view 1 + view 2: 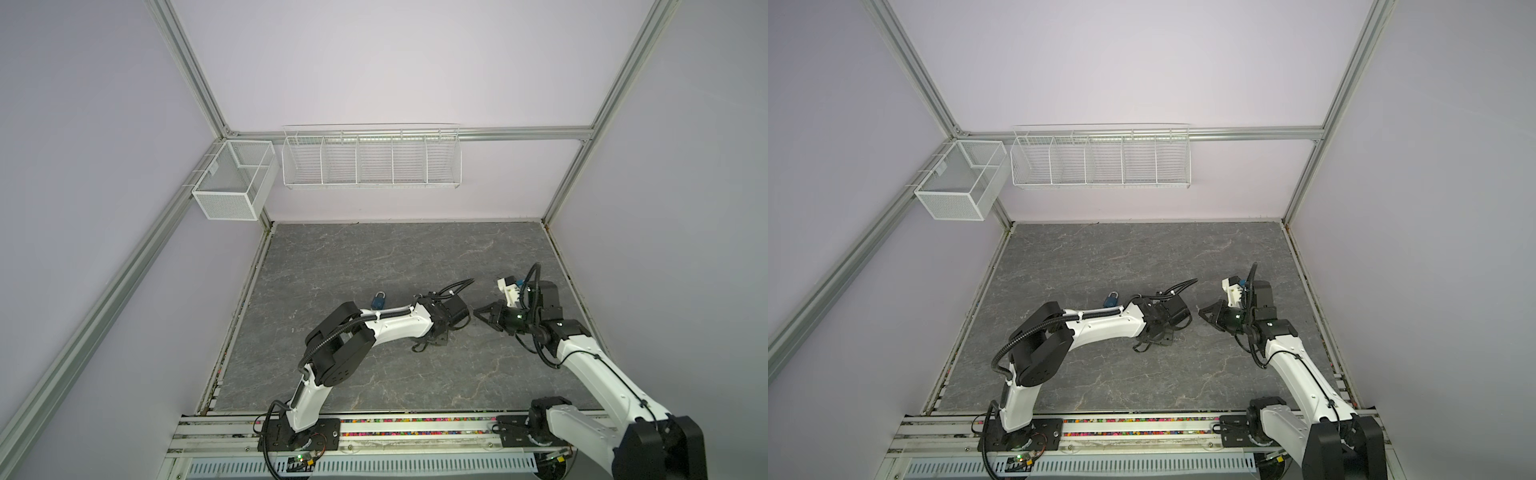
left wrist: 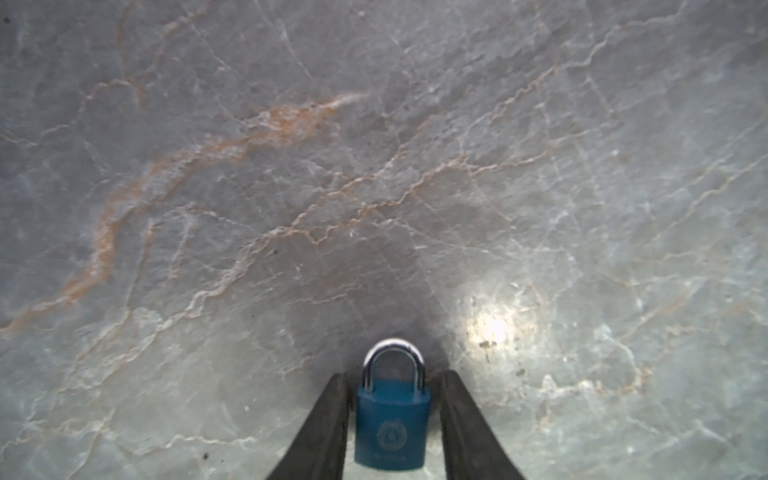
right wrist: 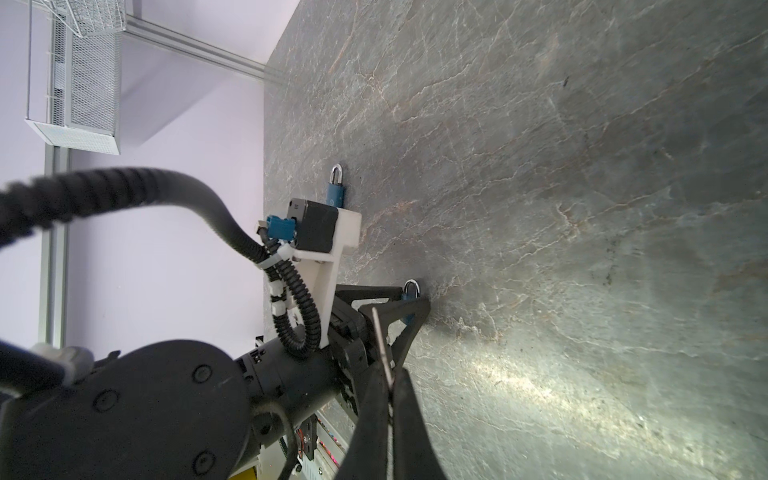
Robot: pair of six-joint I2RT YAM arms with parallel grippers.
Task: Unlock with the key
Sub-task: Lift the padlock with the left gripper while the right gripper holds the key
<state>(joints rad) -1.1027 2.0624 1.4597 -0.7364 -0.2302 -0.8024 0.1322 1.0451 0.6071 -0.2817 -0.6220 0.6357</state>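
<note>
Two blue padlocks lie flat on the desk. The one that matters now is the padlock under the left pincer. The second padlock sits apart from it, farther back and to the left, behind the left arm.

The left pincer points down at the desk with one finger on each side of the padlock's body. A thin dark sliver shows along each side, so I cannot tell whether the fingers press on it or only bracket it. The padlock's long axis runs roughly near to far, with the shackle toward the far side. The bottom end, where I would expect the keyhole, therefore faces the near side, but no view shows it.

The right pincer is clamped together on the key, a thin metal strip seen edge-on that sticks out past the fingertips. It hovers above the desk just to the right of the left pincer, apart from it, with its tips aimed left toward it.

So the key comes in from the right, across the padlock's long axis rather than along it. As I read it, the left pincer must first pinch and lift the padlock. It must then turn it until the bottom end faces right, in line with the key. A weak pinch on the smooth body could let it twist.
</note>
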